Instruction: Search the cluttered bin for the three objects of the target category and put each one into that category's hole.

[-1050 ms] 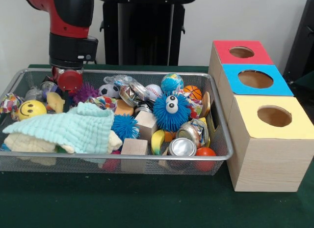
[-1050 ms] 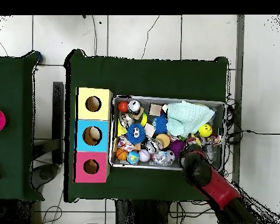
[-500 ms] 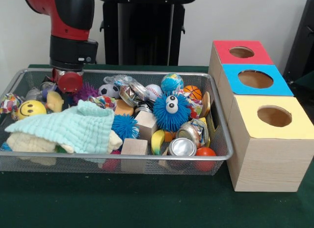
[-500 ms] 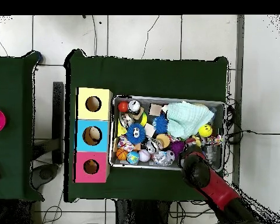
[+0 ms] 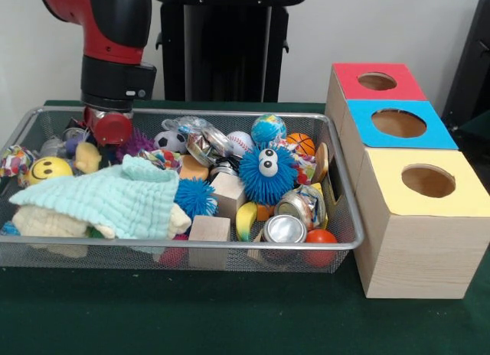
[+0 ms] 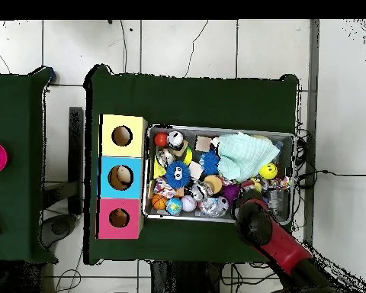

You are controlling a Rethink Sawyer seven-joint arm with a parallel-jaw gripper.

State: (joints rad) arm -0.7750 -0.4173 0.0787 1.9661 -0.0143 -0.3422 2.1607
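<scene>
The wire mesh bin point(image 5: 337, 217) on the green desk point(image 5: 230, 317) is crammed: balls along its far wall, a blue googly-eyed spiky toy point(image 5: 267, 174), cans, wooden blocks, a mint cloth point(image 5: 115, 198). Three holed boxes point(image 5: 417, 210) stand beside it. The end effector point(image 5: 107, 125) sits low in the bin's far corner, over a purple spiky ball point(image 5: 135, 143); its opening cannot be told.

No legible text, labels, brand names or numbers appear in either view. The only sign is a printed smiley face on the yellow ball point(image 5: 48, 170) at the left end of the wire bin point(image 5: 191, 246).
</scene>
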